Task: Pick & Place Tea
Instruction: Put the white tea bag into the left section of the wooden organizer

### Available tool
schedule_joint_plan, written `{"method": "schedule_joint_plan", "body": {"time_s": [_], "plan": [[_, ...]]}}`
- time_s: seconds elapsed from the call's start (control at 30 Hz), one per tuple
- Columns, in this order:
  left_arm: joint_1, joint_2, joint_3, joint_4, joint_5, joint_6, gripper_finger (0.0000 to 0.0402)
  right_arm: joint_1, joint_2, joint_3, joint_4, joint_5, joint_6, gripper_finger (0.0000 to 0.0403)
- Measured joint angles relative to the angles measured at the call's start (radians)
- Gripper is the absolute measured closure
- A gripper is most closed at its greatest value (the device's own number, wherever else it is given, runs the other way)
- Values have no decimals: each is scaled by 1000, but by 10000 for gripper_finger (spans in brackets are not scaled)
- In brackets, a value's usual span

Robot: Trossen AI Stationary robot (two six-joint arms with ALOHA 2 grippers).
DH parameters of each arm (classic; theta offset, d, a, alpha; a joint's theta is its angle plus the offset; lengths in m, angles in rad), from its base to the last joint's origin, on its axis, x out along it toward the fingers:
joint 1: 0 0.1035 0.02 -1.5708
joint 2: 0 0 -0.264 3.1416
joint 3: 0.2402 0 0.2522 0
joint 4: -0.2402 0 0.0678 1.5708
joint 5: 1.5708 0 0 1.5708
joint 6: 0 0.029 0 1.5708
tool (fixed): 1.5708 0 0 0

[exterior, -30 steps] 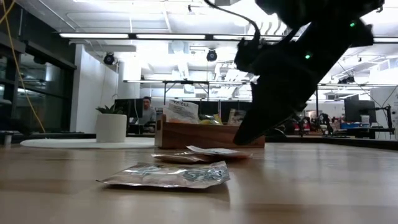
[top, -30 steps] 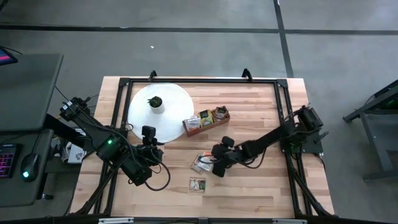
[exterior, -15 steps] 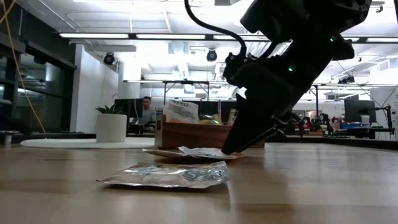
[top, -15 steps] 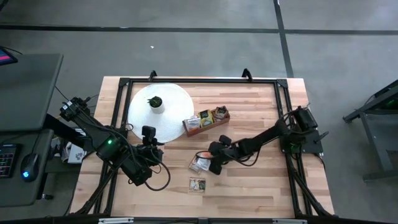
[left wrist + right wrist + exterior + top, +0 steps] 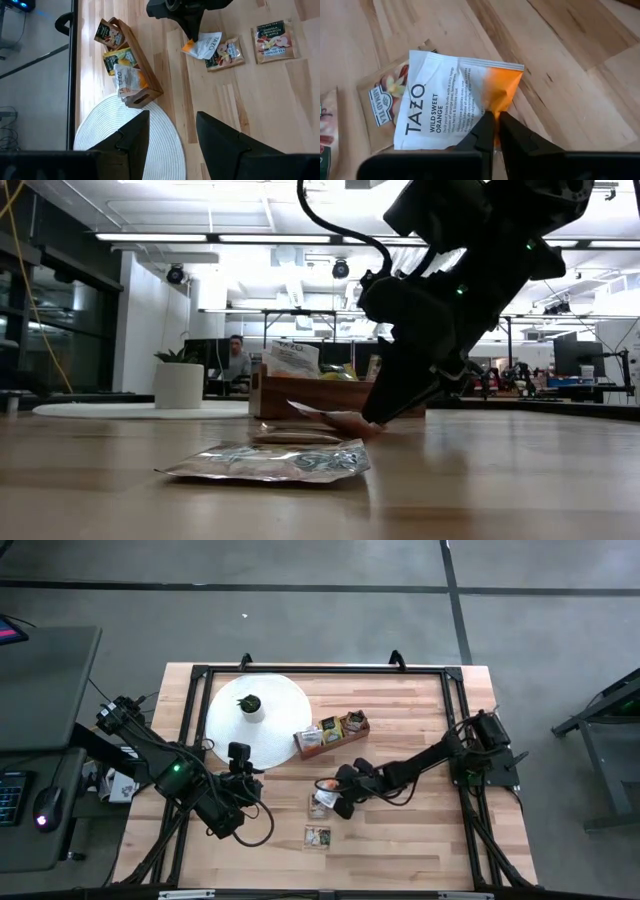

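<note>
While well clear of the table (image 5: 420, 850) edges, right gripper (image 5: 494, 131) clamped on orange-and-white sachet (image 5: 455, 102) corner, reaching left; left gripper (image 5: 170, 135) apart.

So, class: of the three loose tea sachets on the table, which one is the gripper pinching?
The white-and-orange Tazo sachet, held by its orange corner in the right gripper. The two brownish sachets lie flat, untouched.

The white-and-orange sachet (image 5: 455, 102) reads "TAZO WILD SWEET ORANGE". The brownish sachet (image 5: 382, 107) partly beneath it carries "AHMAD TEA". In the left wrist view, a separate brownish sachet (image 5: 272, 41) shows "VANILLA, CINNAMON & APPLE" above "AHMAD TEA".
</note>
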Motion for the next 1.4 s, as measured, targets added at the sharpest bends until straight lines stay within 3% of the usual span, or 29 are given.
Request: {"method": "schedule_joint_plan", "body": {"time_s": [0.2, 0.43, 0.73, 0.87, 1.0, 1.1, 1.23, 1.4], "plan": [[0, 0, 0, 0, -1, 0, 244, 4, -76, -10, -31, 74, 25, 398], [2, 0, 0, 7, -66, -26, 244, 7, -226, -6, 11, 297, 78, 401], [2, 0, 0, 147, -231, 35, 244, 59, -387, -5, 209, 742, 60, 402], [15, 0, 0, 248, -351, 105, 244, 81, -404, -4, 397, 908, -37, 402], [74, 0, 0, 350, -436, 184, 244, 87, -404, -4, 625, 959, -206, 403], [135, 0, 0, 448, -436, 260, 244, 87, -404, -4, 810, 949, -388, 403], [218, 0, -1, 636, -349, 408, 244, 87, -404, -4, 1055, 909, -643, 403], [308, 0, -1, 945, -192, 637, 244, 90, -404, -3, 1177, 883, -842, 403]]}}
